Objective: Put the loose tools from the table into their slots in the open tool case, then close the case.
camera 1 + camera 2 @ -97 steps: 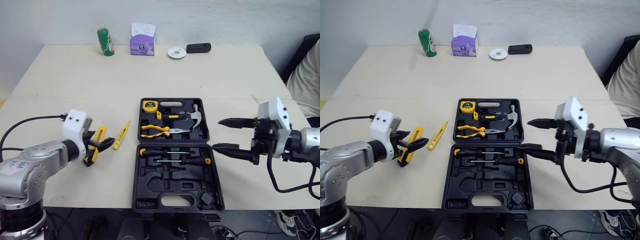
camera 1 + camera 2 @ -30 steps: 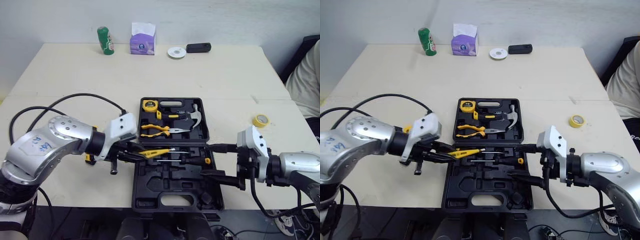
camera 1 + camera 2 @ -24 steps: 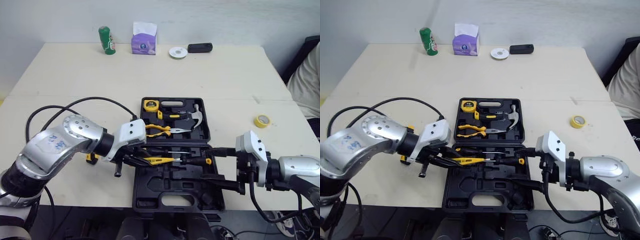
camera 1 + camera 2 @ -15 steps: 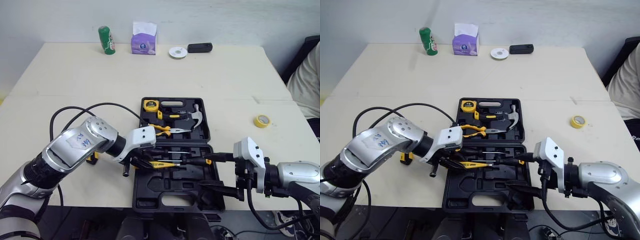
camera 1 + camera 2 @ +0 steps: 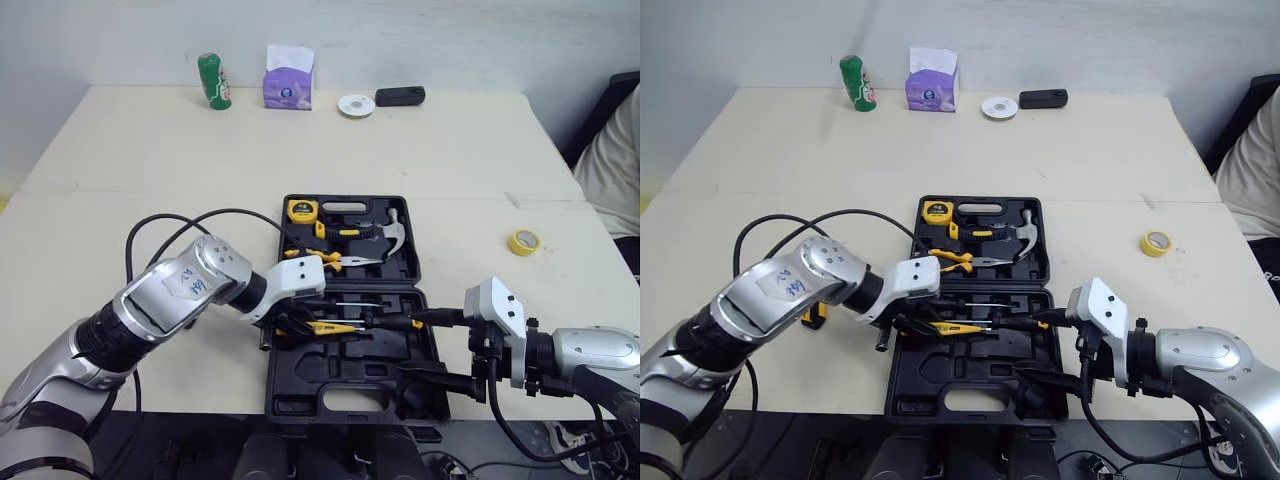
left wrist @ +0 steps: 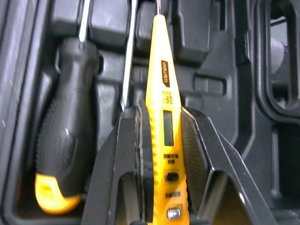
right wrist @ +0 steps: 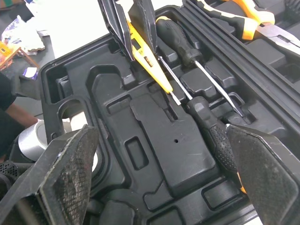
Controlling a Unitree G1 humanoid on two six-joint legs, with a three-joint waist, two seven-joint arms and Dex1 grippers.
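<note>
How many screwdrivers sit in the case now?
2, side by side in the case, near half: the handle-left screwdriver and the handle-right screwdriver. The left gripper may hide more.

Bright, even room light from above. Surface (image 5: 450,150) flat-lit, with faint soft shadows under the arms. Tool case (image 5: 300,370) interior reads dark with low detail from the head; mild sheen on its plastic up close. Tester pen (image 6: 161,108) crisp; right wrist fingers (image 7: 65,168) soft, out of focus.

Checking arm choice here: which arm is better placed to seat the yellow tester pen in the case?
Left. The left fingers clamp the tester pen over the case, beside the screwdrivers; the right fingers stand open and empty at its right edge.
</note>
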